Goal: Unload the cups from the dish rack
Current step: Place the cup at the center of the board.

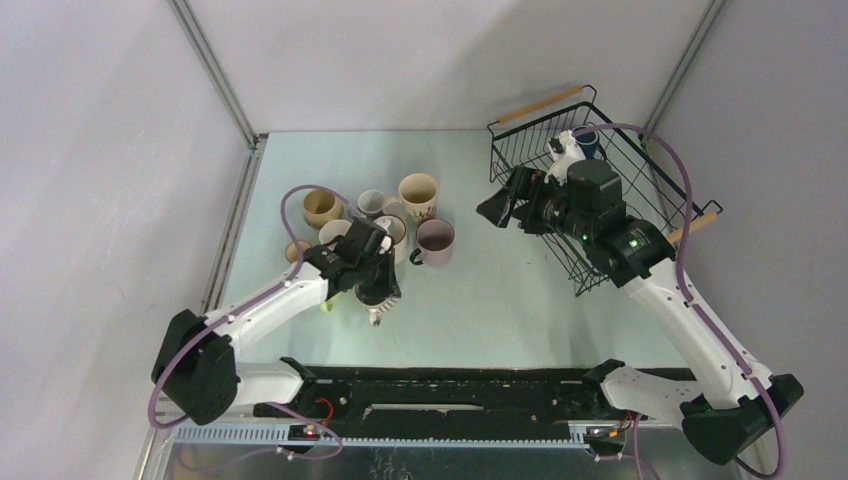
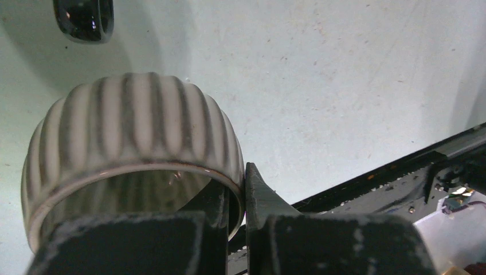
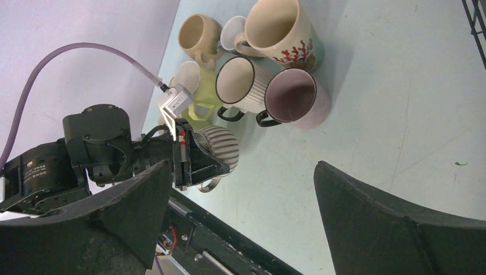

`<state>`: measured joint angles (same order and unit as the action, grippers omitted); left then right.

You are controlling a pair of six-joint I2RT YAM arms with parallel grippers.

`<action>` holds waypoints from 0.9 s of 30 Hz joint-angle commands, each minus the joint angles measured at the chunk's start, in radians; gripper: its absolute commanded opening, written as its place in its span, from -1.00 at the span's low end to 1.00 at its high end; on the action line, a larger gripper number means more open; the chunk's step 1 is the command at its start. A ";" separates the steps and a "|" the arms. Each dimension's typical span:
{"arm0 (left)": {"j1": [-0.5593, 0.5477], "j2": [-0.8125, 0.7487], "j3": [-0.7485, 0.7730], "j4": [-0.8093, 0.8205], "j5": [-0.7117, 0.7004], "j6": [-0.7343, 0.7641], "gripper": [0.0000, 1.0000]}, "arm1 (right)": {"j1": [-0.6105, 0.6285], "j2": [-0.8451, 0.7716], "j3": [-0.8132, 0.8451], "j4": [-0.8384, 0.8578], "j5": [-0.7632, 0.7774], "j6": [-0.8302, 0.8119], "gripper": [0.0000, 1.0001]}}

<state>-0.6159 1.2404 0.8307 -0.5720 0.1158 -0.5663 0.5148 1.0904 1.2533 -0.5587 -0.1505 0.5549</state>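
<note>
My left gripper is shut on the rim of the ribbed beige cup, one finger inside and one outside. It holds the cup tilted, low over the table, just in front of the other cups; the cup also shows in the right wrist view. On the table stand the tan, white, floral, cream, mauve and yellow-green cups. The black wire dish rack is far right, with a dark blue cup in it. My right gripper is open and empty at the rack's left side.
The rack's wooden handles stick out at its far and near ends. The black base rail runs along the near table edge. A dark shiny mug handle lies just beyond the held cup. Grey walls close in left and right.
</note>
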 commanded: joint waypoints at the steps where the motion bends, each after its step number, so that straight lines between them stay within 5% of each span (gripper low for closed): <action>1: -0.009 0.023 -0.033 0.090 -0.040 0.023 -0.99 | -0.017 -0.026 -0.010 0.016 0.011 -0.024 0.99; 15: -0.010 0.117 -0.054 0.136 -0.088 0.018 -0.99 | -0.035 -0.026 -0.012 0.007 -0.008 -0.030 0.99; 20: -0.010 0.116 -0.057 0.136 -0.105 0.013 -0.64 | -0.036 -0.026 -0.011 0.000 -0.008 -0.026 0.99; 27: -0.010 0.102 -0.071 0.138 -0.113 0.009 -0.43 | -0.035 -0.023 -0.012 -0.003 -0.005 -0.020 0.99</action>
<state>-0.6189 1.3613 0.7868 -0.4599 0.0238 -0.5663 0.4839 1.0897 1.2423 -0.5655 -0.1585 0.5438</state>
